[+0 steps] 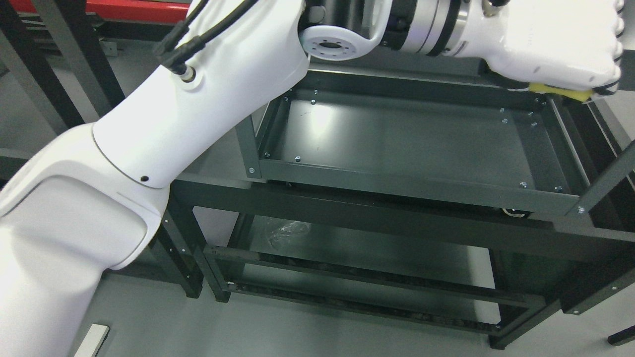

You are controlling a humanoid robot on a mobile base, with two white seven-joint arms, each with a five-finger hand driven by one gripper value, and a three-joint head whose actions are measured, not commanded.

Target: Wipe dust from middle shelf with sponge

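My left arm comes in from the lower left and reaches across the top of the picture. Its white hand (570, 54) is at the upper right, fingers curled around a yellow sponge (560, 92), of which only the lower edge shows. The hand hovers over the far right corner of a dark grey shelf tray (397, 139), and I cannot tell whether the sponge touches it. A lower shelf (377, 253) sits beneath. No right arm shows.
A crumpled clear plastic piece (285, 230) lies on the lower shelf at left. Black frame posts (607, 178) stand at the shelf's right. A red and black rack (74, 29) is at the upper left. Grey floor (297, 327) surrounds the shelving.
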